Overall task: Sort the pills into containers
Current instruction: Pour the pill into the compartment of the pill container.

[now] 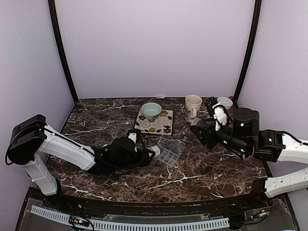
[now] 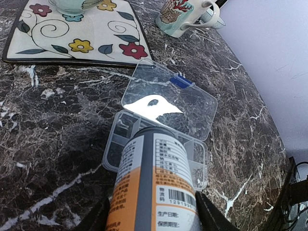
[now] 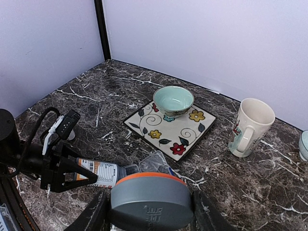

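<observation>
Bottle (image 2: 155,187) over pillbox (image 2: 111,149) pinched by L end effector (image 2: 153,219); R end effector (image 3: 150,215) pinches cap (image 3: 150,199).

A dark brown, marble-patterned worktop (image 1: 202,168), threaded with white veins, forms the base of a small booth. Three plain walls enclose it, the back wall (image 1: 154,48), the left wall (image 1: 24,62) and the right wall (image 1: 284,62), all a pale lilac-white. A thin black post (image 1: 61,53) leans up the left rear corner, and a second black post (image 1: 247,53) up the right one. A black rim (image 1: 144,204) edges the near side, with a white slotted strip (image 1: 144,224) just in front of it. The light is soft and even, and the shadows are faint.
</observation>
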`<move>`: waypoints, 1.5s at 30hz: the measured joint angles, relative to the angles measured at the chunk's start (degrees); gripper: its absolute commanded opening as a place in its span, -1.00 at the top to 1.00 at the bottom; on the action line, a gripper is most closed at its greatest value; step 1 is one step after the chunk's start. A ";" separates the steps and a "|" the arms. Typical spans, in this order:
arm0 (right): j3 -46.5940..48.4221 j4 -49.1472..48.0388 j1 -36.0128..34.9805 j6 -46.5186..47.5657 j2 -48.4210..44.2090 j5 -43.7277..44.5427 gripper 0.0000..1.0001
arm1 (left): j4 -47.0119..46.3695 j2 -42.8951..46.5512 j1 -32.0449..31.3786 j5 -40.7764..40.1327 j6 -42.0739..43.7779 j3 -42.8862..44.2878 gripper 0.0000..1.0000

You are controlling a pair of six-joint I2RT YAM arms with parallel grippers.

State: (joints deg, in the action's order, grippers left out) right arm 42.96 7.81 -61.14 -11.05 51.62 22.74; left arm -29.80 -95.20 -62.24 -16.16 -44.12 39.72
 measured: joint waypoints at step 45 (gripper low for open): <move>0.00 1.05 0.00 -0.20 0.24 -0.02 0.67 | 4.72 -1.51 -0.31 -1.27 -0.07 3.65 1.00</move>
State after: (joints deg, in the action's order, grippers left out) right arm 42.96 8.86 -61.14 -11.25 51.86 22.72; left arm -25.08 -96.71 -62.54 -17.43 -44.18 43.38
